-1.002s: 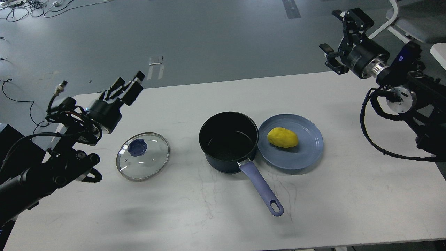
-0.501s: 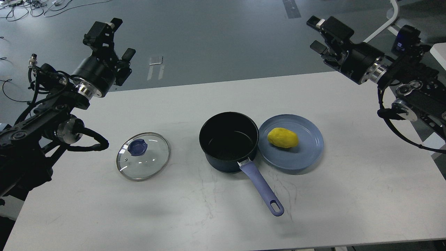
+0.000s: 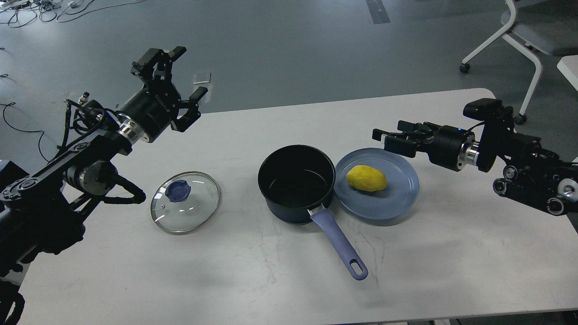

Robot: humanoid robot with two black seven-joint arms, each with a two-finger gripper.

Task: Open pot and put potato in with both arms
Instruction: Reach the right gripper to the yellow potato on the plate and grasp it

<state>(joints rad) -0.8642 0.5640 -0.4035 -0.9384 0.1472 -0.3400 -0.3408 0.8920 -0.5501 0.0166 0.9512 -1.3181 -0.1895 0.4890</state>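
The dark blue pot (image 3: 296, 183) stands open in the middle of the white table, its lilac handle (image 3: 338, 243) pointing toward me. Its glass lid (image 3: 185, 201) with a blue knob lies flat on the table to the left. The yellow potato (image 3: 366, 178) rests on a blue plate (image 3: 399, 198) just right of the pot. My left gripper (image 3: 174, 74) is open and empty, raised above the table's far left edge. My right gripper (image 3: 388, 137) is low over the plate's far rim, above and right of the potato, pointing left; its fingers look wide apart and empty.
The table's far edge (image 3: 316, 104) runs behind the pot. An office chair (image 3: 519, 31) stands on the floor at the back right. Cables (image 3: 27, 9) lie on the floor at the far left.
My right gripper has dropped from high at the back right to just over the plate near the potato. My left gripper has shifted right and slightly higher. Pot, lid and potato have not moved.
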